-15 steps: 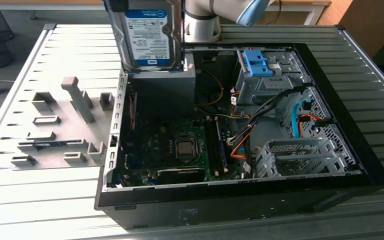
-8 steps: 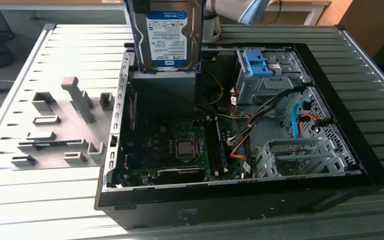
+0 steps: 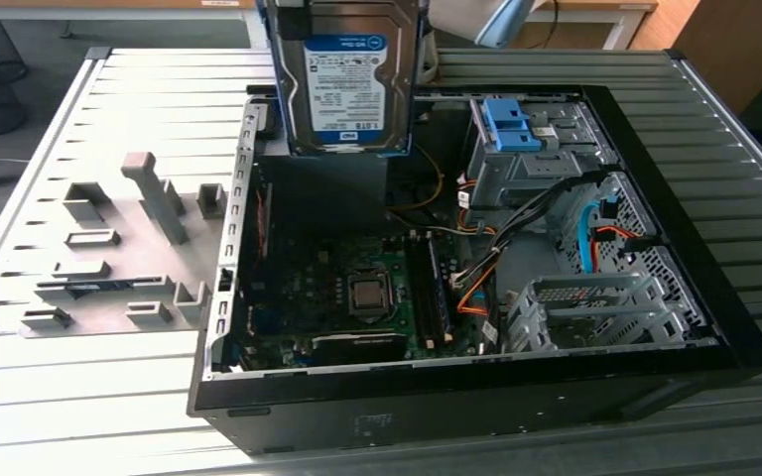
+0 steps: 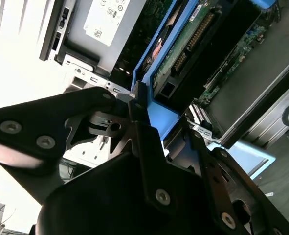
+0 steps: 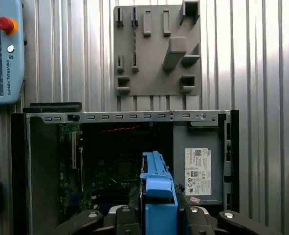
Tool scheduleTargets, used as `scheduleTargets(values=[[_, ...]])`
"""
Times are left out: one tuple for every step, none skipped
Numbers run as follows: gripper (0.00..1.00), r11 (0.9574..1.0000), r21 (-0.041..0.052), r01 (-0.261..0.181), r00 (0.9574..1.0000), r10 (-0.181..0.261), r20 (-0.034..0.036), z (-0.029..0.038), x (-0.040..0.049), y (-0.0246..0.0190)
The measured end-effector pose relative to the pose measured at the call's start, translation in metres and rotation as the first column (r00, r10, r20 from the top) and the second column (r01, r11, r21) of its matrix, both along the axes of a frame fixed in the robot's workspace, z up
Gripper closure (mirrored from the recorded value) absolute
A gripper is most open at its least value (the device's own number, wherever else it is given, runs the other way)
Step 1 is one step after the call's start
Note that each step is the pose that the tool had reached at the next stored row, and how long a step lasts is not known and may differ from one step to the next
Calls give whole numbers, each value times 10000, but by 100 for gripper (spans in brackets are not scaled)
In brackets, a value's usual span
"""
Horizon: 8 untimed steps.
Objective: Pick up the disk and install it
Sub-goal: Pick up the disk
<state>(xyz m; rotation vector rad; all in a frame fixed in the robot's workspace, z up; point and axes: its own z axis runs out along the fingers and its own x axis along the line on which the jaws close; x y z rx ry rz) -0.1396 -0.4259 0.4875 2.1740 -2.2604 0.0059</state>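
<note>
The disk (image 3: 349, 84) hangs upright over the far end of the open black case (image 3: 487, 397), and its label faces us. Inside the case are a green board (image 3: 302, 288), orange wires (image 3: 480, 273) and a blue bracket (image 3: 507, 124). At the exterior view's left, a grey plate (image 3: 136, 263) with blocks lies on the ribbed table (image 3: 90, 397).
</note>
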Motion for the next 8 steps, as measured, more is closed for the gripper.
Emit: scheduleTargets(values=[[64, 10000, -2, -1, 10000, 1, -6, -2, 23, -9], [64, 10000, -1, 0, 10000, 0, -13, -5, 49, -17], [64, 10000, -3, 1, 10000, -1, -22, -7, 77, -22], [64, 10000, -1, 1, 10000, -1, -31, -11, 108, -25], [64, 10000, -2, 0, 10000, 0, -43, -14, 141, -27], [64, 10000, -3, -1, 10000, 1, -53, -17, 174, -29], [64, 10000, -2, 0, 10000, 0, -63, -20, 206, -30], [64, 10000, -2, 1, 10000, -1, -74, -23, 240, -32]])
